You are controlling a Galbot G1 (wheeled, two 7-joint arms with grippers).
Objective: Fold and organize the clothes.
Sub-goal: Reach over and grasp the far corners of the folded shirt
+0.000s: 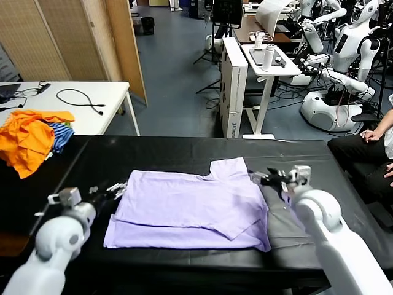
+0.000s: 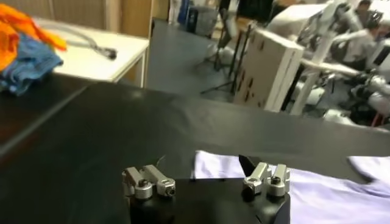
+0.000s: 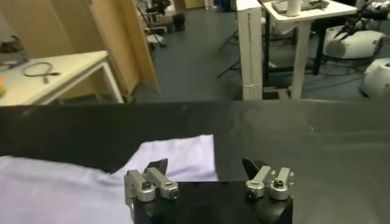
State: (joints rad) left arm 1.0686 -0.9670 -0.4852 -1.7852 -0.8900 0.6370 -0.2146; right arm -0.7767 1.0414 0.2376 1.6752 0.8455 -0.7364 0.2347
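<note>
The clothes are one pale lavender T-shirt (image 1: 190, 206) lying flat on the black table (image 1: 153, 153), its top layer folded over so a lower strip shows along the near edge. My left gripper (image 1: 118, 189) hovers open at the shirt's left edge with nothing between its fingers. My right gripper (image 1: 260, 178) stands open beside the right sleeve, also empty. In the left wrist view the left gripper (image 2: 204, 167) faces a shirt corner (image 2: 317, 195). In the right wrist view the right gripper (image 3: 205, 167) is just above the sleeve (image 3: 183, 155).
A pile of orange garments (image 1: 27, 138) with a blue-striped one (image 1: 60, 136) sits at the table's far left corner. Behind it is a white table with a cable (image 1: 80, 98). A seated person (image 1: 368, 153) is at the right; a white cart (image 1: 270, 61) and other robots stand beyond.
</note>
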